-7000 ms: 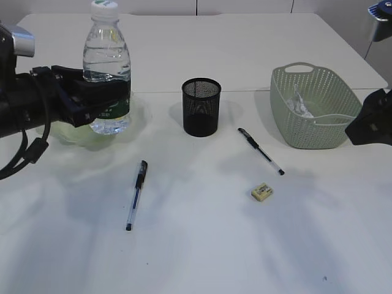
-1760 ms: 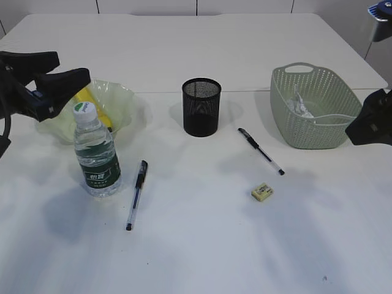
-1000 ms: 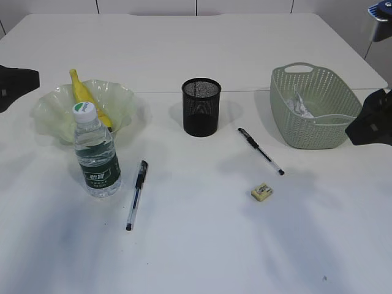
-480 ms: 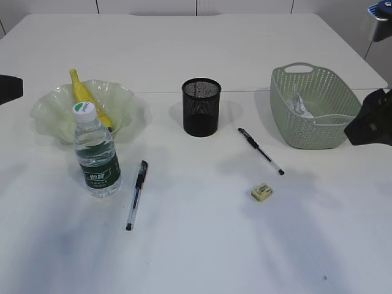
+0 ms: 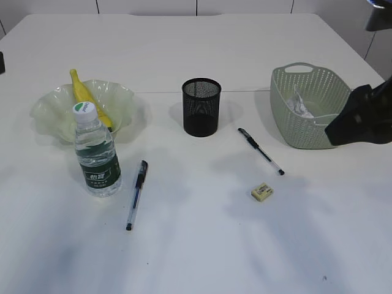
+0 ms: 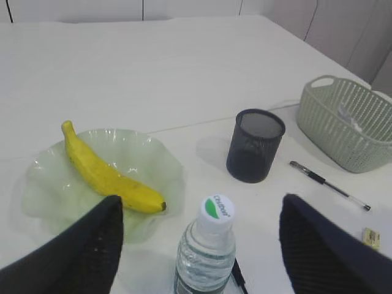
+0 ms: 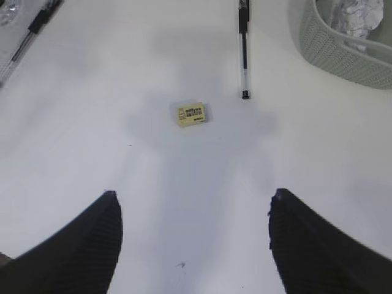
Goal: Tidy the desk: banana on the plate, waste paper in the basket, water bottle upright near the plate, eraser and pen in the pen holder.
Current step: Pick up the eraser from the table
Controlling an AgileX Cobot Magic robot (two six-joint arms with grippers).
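The banana [image 5: 86, 101] lies on the pale green plate [image 5: 49, 113]. The water bottle [image 5: 97, 153] stands upright in front of the plate. One pen [image 5: 136, 195] lies right of the bottle, another pen [image 5: 261, 151] right of the black mesh pen holder [image 5: 201, 107]. The yellow eraser [image 5: 261, 192] lies below that pen. Crumpled paper [image 5: 300, 104] sits in the green basket [image 5: 312, 116]. My left gripper [image 6: 201, 199] is open and empty, above and left of the bottle. My right gripper [image 7: 194, 194] is open and empty, above the table short of the eraser [image 7: 191, 114].
The right arm [image 5: 358, 116] hangs in front of the basket's right side. In the exterior view the left arm is almost wholly past the left edge. The table's seam runs behind the holder.
The bottle went from held over the plate to standing on the table, released. The left arm drew back out to the left. The right arm has just moved in leftward.
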